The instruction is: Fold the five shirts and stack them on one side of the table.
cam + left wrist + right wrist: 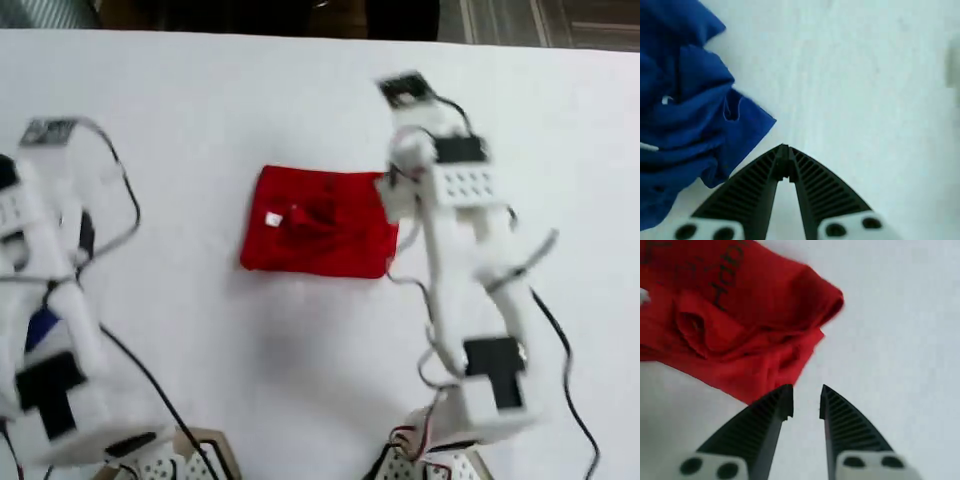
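1. Right wrist view: the right gripper (805, 392) is seen with its ribbed black fingers parted by a narrow gap, and nothing is held between them.
2. A red shirt (735, 325) is found just ahead of the fingertips, one corner close to a finger but apart from it. It is folded and creased, and dark lettering is printed on it.
3. On the left wrist view, the left gripper (784, 152) is seen closed, tip against tip, with nothing gripped.
4. A crumpled blue shirt (685, 115) is spread just beside that gripper on the white table (865, 75).
5. On the high view, the red shirt is placed at the centre of the frame as a rough rectangle, with a small white label on it.
6. The right arm (470, 260) is stretched from the lower right up to the red shirt's right edge.
7. The left arm (60, 300) is set at the left edge of the frame, and a patch of the blue shirt is seen under it.
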